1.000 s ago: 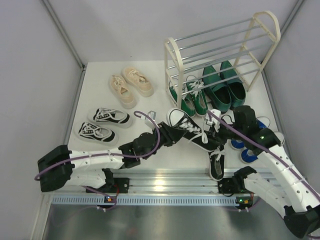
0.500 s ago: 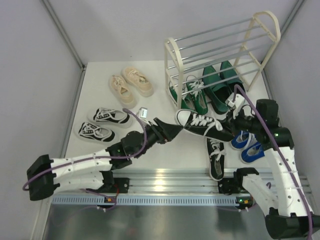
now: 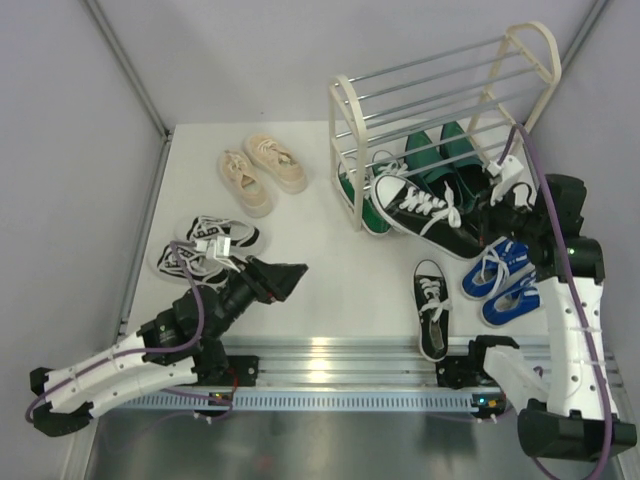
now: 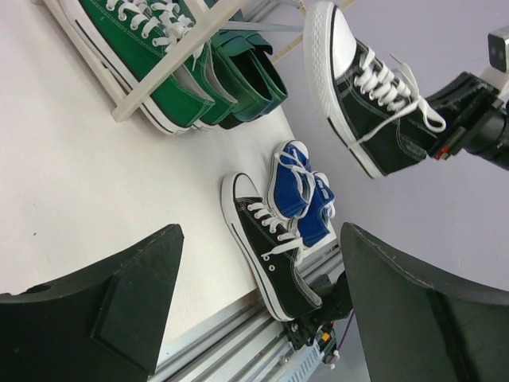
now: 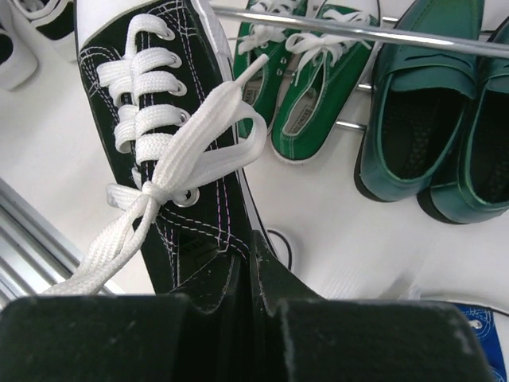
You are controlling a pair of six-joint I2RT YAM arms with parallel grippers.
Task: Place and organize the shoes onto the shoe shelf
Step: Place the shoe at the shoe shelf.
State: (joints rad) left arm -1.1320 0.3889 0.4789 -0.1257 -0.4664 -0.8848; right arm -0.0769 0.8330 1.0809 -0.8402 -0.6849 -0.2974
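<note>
My right gripper (image 3: 484, 232) is shut on the heel collar of a black white-laced sneaker (image 3: 425, 212) and holds it in the air in front of the shoe shelf (image 3: 348, 120). In the right wrist view its jaws (image 5: 253, 248) pinch the collar of that sneaker (image 5: 171, 111). On the shelf's bottom level sit the green sneakers (image 5: 301, 87) and the dark green loafers (image 5: 421, 119). My left gripper (image 3: 292, 276) is open and empty, high over the table, a little left of the middle. Its mate, the other black sneaker (image 4: 270, 251), lies near the front edge beside the blue pair (image 4: 301, 191).
Cream sneakers (image 3: 262, 170) lie at the far left of the table. The black-and-white striped pair (image 3: 205, 248) sits just behind my left arm. A metal rail (image 3: 330, 365) runs along the near edge. Grey walls close in both sides.
My left gripper opened, let go of the black sneaker and drew back to the left. My right gripper carried the sneaker up and right, to the shelf front.
</note>
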